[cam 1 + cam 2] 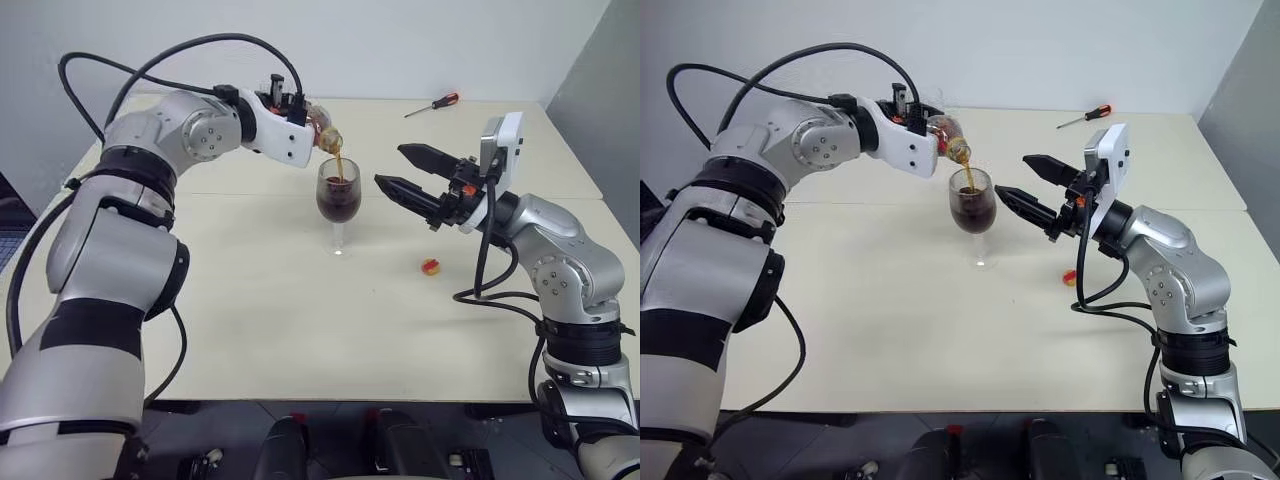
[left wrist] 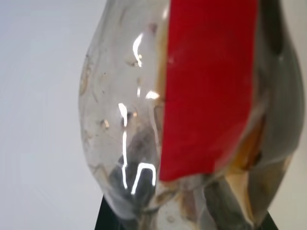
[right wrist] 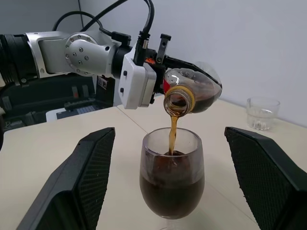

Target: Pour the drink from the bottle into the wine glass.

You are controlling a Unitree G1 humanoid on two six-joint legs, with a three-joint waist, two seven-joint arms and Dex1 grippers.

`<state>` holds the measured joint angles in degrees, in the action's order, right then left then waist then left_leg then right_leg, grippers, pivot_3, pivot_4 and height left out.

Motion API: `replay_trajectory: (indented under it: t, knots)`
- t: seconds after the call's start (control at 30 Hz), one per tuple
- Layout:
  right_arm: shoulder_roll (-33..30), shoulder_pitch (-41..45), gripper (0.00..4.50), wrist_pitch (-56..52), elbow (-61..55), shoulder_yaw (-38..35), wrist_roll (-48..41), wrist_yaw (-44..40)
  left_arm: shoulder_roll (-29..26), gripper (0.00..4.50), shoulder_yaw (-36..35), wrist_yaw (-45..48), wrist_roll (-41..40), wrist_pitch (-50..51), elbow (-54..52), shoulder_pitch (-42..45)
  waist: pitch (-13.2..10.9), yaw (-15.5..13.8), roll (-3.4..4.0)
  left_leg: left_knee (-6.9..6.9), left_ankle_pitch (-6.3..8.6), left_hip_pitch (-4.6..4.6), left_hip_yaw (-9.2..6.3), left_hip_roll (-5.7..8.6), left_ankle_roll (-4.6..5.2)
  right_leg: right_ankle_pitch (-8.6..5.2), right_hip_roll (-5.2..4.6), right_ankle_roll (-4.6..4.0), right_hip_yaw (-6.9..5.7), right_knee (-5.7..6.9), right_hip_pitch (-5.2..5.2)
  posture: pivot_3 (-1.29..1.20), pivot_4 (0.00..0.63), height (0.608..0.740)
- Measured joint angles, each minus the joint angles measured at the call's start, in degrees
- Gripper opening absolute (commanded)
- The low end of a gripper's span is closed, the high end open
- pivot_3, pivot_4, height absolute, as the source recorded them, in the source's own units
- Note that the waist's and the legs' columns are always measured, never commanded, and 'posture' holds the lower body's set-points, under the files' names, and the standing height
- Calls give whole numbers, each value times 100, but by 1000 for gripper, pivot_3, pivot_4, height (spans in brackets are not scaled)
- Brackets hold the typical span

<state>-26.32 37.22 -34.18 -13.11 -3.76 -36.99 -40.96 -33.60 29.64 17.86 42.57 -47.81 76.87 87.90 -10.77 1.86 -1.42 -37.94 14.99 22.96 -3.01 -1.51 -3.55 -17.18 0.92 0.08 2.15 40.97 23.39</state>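
1. The dark brown, cola-like drink [image 3: 172, 132] falls in a thin stream from the mouth of the small clear plastic bottle with a red label band [image 3: 191, 92] into the clear stemmed wine glass [image 1: 338, 196]. The bowl is roughly two-thirds full and nearly black in bulk.
2. The wine glass stands upright on the cream table [image 1: 300, 330], near its middle, between the two arms.
3. The bottle is tipped mouth-down just above the glass rim, apart from it. A little dark liquid remains in its lower side.
4. The left gripper [image 1: 290, 100] is clamped shut around the bottle body.
5. The right gripper [image 1: 412, 172] stands wide open and holds nothing. Its fingers point toward the glass bowl without touching it.
6. Risk, overflow: judged from the fill level, continued pouring could bring the drink to the rim.
7. Risk, splash: a steeper tilt could throw the stream past the rim.
8. Risk, tipping: contact from the right gripper could topple the glass on its thin stem.
9. Outlying items: a small red-and-yellow object [image 1: 430, 266] beside the glass, a red-handled screwdriver [image 1: 433, 104] at the far edge, and a short clear tumbler [image 3: 262, 113] well apart.
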Motion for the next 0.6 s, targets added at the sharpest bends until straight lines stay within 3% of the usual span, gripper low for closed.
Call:
replay_trajectory:
  t: [0.37, 0.6]
  knots:
    - [12, 0, 3921, 0, 9, 47, 1, 55, 277, 794, -670, 1054, -986, 370, -2, -427, 0, 1, 0, -2, 0, 0, 0, 0, 0, 0, 0, 0, 0, 3, 1, 0, 150, 740]
    - [21, -3, 3921, -4, -2, 51, -10, 117, 705, 794, -1796, 1976, -2281, 1362, -76, -584, 0, 3, 0, -4, 0, 1, -1, 0, 0, 0, 0, -1, -1, 4, 1, 0, 150, 740]
